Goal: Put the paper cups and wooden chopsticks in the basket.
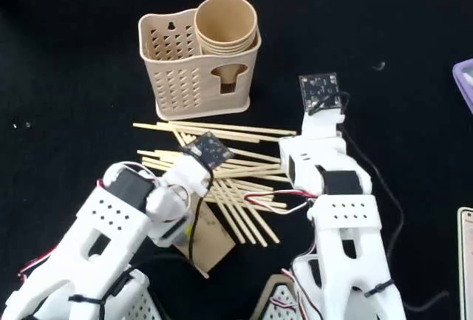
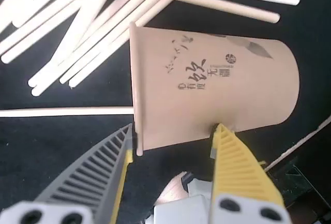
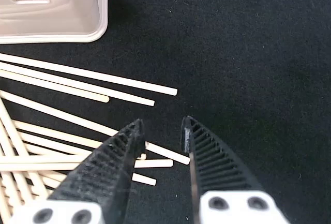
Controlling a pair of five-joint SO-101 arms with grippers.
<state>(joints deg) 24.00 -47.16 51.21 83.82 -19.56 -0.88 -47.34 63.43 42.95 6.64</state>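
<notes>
Left gripper is open at a paper cup lying on its side beside scattered wooden chopsticks; right gripper hangs parted above them; stacked cups stand in the basket.

cups fill right half of basket, left half open, chopsticks scattered in front

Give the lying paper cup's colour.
The paper cup is light brown with dark print, clearest in the left wrist view.
</notes>
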